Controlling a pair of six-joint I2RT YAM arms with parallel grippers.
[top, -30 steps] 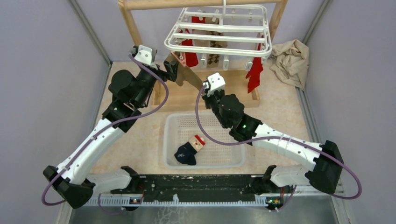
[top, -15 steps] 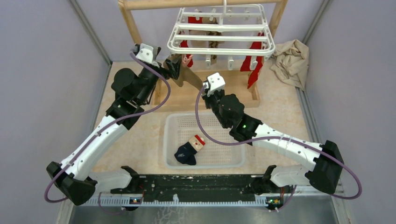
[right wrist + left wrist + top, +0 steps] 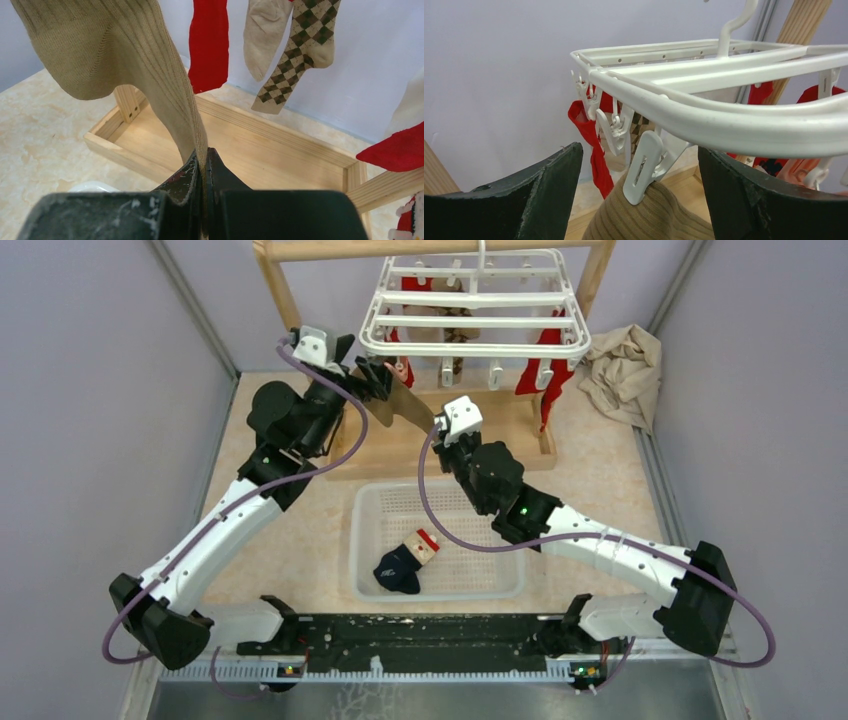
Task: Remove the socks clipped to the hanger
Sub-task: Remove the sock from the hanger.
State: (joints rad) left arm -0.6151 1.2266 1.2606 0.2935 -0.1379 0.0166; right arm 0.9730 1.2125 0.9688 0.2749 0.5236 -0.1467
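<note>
**Tan sock held at both ends of the job: clip not yet squeezed**

Left gripper (image 3: 639, 155): fingers spread wide, bracketing the white plastic clip (image 3: 642, 172) without touching it. The clip bites the cuff of the tan ribbed sock (image 3: 125, 55) and hangs from the near corner rail of the white plastic rectangular hanger (image 3: 734, 125).

Right gripper (image 3: 204, 155): fingers clenched on the sock's lower end, fabric drawn taut up to the clip. The other socks hang clipped behind: a red one (image 3: 210, 40), a cream one (image 3: 262, 35) and a brown argyle one (image 3: 295, 55). A navy sock (image 3: 398, 570) lies in the white perforated basket (image 3: 358, 540).

Risks, as I judge them:
- If the right arm pulls before the clip opens, the hanger tilts and swings on the wooden frame (image 3: 275, 280), or its hook lifts off.
- The hanger rail sits just above the clip, so the left fingers may close on the rail or a neighbouring clip.
- A sock freed under tension could spring the hanger back.
- The sock is held above the wooden base, not the basket, so letting go here misses it.
</note>
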